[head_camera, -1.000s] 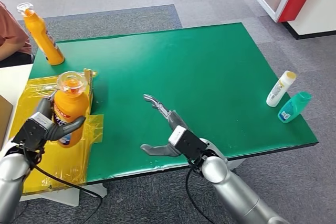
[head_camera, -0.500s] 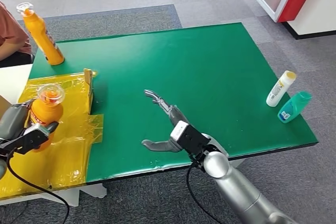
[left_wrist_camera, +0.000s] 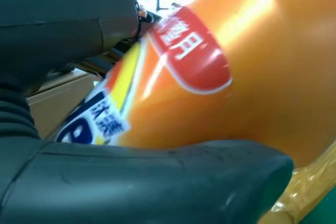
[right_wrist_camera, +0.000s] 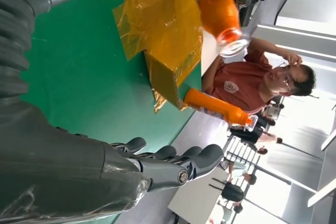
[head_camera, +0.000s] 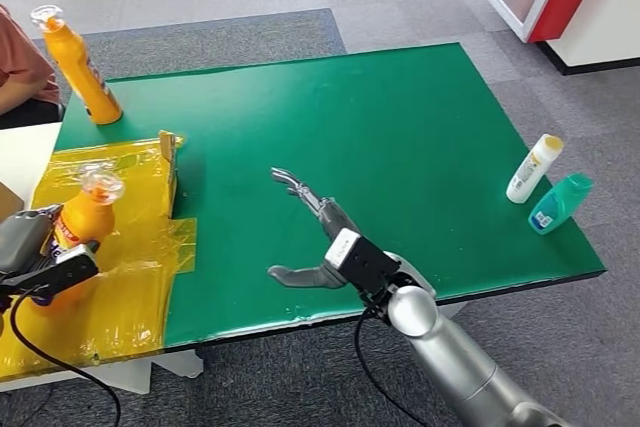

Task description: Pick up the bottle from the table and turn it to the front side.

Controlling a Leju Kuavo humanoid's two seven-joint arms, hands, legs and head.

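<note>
Half the job looks done to me: the left hand point(head_camera: 41, 262) has the squat orange plastic bottle with the clear cap point(head_camera: 84, 222) wrapped between its thumb and fingers, over the crinkly yellow plastic sheet point(head_camera: 136, 287) at the left end of the green counter point(head_camera: 392, 137). So the pick-up part seems sorted, but the turn to the front side is harder to call. In the left wrist view the bottle's red and blue label point(left_wrist_camera: 186, 51) faces the camera, yet I can't say which face counts as the front or whether the base is touching the sheet or just above it. The right hand point(head_camera: 317, 242) sits well to the right of that bottle, over the counter's near edge, fingers spread wide and holding nothing. A second, tall orange bottle point(head_camera: 75, 62) stands at the counter's far corner beyond the sheet. The left hand is cut off by the head view's edge, so most of its fingers are hidden.
</note>
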